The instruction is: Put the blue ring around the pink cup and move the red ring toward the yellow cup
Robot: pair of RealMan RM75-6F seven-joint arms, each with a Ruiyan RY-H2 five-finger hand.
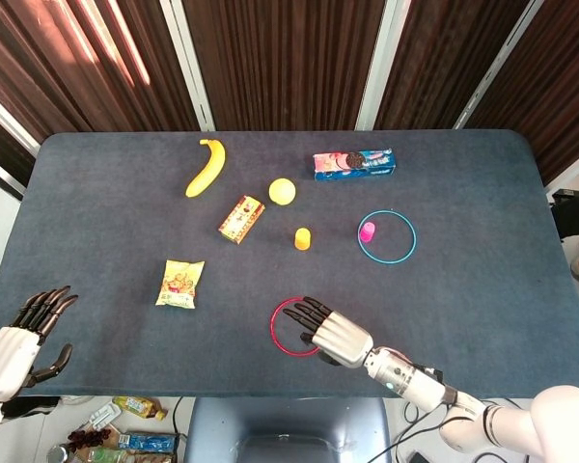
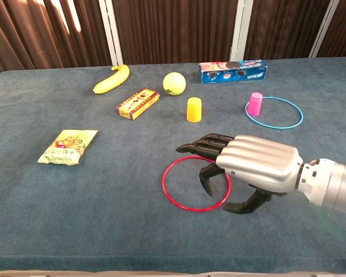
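Head view. Dark blue cloth table point(image 1: 96, 222) before brown curtains. Right hand point(image 1: 326, 331) hovers over the near-right arc of the red ring point(image 1: 289, 327), fingers spread and pointing into the hoop, holding nothing; likely lining up to hook or push it. Yellow cup point(image 1: 303, 238) lies straight beyond the hand, path between them bare. Blue ring point(image 1: 387, 237) further off to its right already encircles the pink cup point(image 1: 368, 231), so that half looks done. Left hand point(image 1: 24, 333) idles at the near left edge, fingers apart, empty.

Chest view. Right hand's fingertips point(image 2: 190, 148) curl down over the ring's far-right rim; contact cannot be told. Snack packet point(image 2: 67, 146), small box point(image 2: 138, 103), yellow ball point(image 2: 174, 83), banana point(image 2: 111, 79), cookie box point(image 2: 233, 71) all sit clear of the route.
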